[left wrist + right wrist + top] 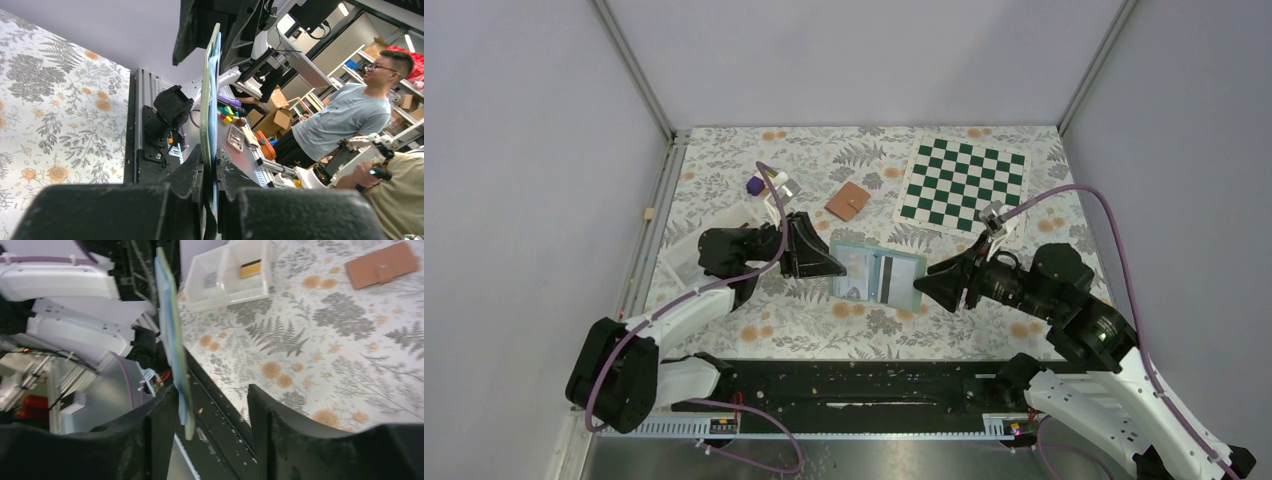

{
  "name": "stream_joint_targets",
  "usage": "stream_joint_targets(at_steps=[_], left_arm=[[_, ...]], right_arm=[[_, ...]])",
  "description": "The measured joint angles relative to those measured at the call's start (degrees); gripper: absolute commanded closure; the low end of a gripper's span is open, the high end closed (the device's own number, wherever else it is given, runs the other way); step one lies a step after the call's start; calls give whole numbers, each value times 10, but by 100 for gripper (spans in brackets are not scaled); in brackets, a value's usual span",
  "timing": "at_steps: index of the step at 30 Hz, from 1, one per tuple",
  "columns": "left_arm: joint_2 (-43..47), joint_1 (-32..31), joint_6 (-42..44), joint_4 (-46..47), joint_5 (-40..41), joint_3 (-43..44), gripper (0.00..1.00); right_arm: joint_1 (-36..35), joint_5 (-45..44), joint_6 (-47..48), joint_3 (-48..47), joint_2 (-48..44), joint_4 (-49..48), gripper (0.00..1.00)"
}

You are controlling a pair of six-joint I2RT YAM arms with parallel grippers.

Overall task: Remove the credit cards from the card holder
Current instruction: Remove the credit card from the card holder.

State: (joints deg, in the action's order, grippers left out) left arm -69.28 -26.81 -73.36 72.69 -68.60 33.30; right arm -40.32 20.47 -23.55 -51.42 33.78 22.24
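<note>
The card holder (879, 272), a thin green-and-blue folder, hangs above the table between both arms. My left gripper (836, 268) is shut on its left edge; in the left wrist view the holder (210, 90) stands edge-on, pinched between the jaws of the left gripper (212, 160). My right gripper (921, 285) is at the holder's right edge. In the right wrist view the right gripper (212, 390) is open, and the holder (172, 340) lies close to the left finger with a wide gap to the other. One yellow-orange credit card (250, 268) lies in a white bin (227, 292).
A brown wallet (847, 201) lies behind the holder and a green-and-white chessboard (964, 183) sits at the back right. A small purple object (755, 185) is at the back left. The white bin (686, 258) sits under the left arm. The black base rail (854, 385) runs along the near edge.
</note>
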Motion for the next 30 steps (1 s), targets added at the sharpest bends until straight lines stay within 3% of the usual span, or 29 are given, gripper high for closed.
stream_joint_targets(at_steps=[2,10,13,20,30], left_arm=[[18,0,19,-23,5,-4,100],[47,0,65,-62,11,-8,100],[47,0,82,-83,15,-9,100],[62,0,165,-209,43,-4,100],[92,0,219,-308,86,16,100]], right_arm=[[0,-26,-5,-19,3,25,30],[0,-62,-53,-97,-35,52,31],[0,-19,-93,-98,-38,6,33],[-3,96,-245,-18,10,-202,35],[-49,74,-246,1,109,-219,34]])
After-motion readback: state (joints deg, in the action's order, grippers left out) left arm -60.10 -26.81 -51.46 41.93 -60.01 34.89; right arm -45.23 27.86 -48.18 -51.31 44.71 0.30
